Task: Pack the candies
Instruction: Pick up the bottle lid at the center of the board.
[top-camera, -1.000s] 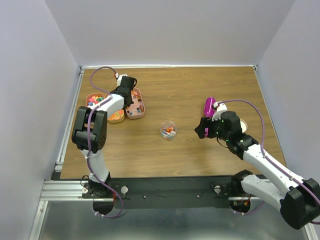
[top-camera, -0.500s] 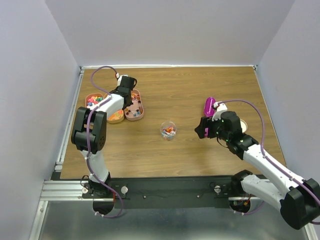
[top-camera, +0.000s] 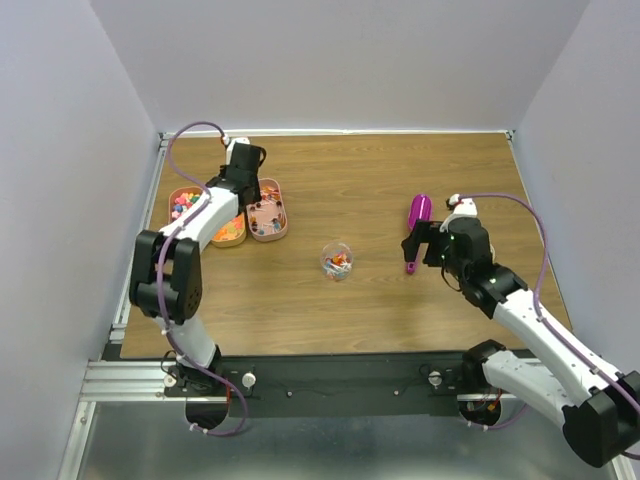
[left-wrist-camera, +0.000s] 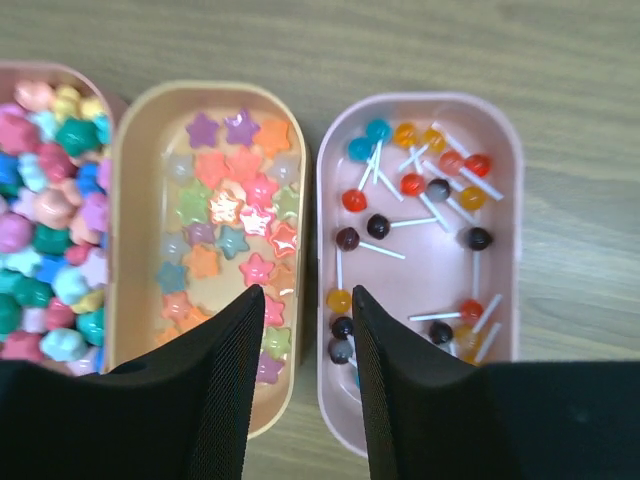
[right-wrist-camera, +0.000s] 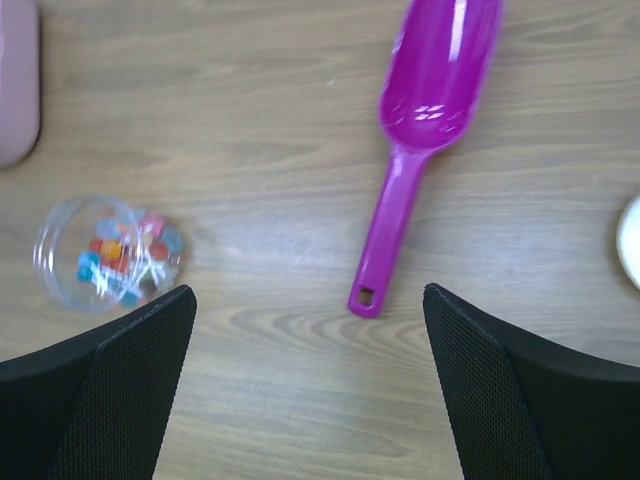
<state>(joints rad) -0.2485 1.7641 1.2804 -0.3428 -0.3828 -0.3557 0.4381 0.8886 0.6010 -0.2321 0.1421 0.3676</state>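
The candies (left-wrist-camera: 232, 232), tiny sweets in many colours, sit in three long trays at the far left of the brown wooden tabletop (top-camera: 400, 180). The left pink tray (left-wrist-camera: 60, 68) is full of flower-shaped ones. The middle peach tray (left-wrist-camera: 122, 200) has star-shaped ones. The right pink tray (left-wrist-camera: 425, 275) has little round ones on white sticks. A few more candies lie in a small clear round cup (top-camera: 337, 260) in the middle of the tabletop, well apart from the trays.

Your left claw (left-wrist-camera: 307, 300) hangs over the spot where the peach tray and the right pink tray meet. Its fingers are a little apart and hold nothing.

Your right claw (right-wrist-camera: 308, 295) is spread wide and holds nothing. It hangs over the handle end of the bright purple-pink plastic scoop (right-wrist-camera: 425, 110). The scoop lies flat on the tabletop, to the right of the cup.
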